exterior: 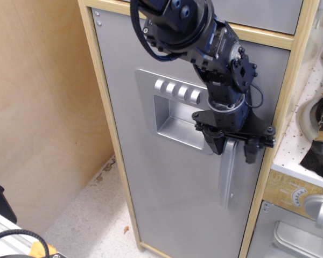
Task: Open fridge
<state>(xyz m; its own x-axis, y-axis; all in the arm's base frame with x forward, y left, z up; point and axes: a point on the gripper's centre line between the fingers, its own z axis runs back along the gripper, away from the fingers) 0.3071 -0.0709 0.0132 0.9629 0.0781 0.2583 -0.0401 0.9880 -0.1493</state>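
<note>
The fridge (167, 204) is a tall cabinet with a flat grey door in a light wood frame, and the door is closed. A recessed silver dispenser panel (171, 115) sits in its upper half. The silver loop handle (226, 180) runs vertically near the door's right edge. My black gripper (231, 149) hangs at the top end of the handle, pointing down. It is open, with one finger (212, 145) left of the handle and the other (251, 153) right of it. The fingers straddle the handle top with gaps on both sides.
A short grey panel (258, 11) sits above the fridge. At the lower right are the oven door (290, 239), its dial (297, 196) and its handle (320, 208). A plywood wall (43, 107) stands at the left over a speckled floor (91, 220).
</note>
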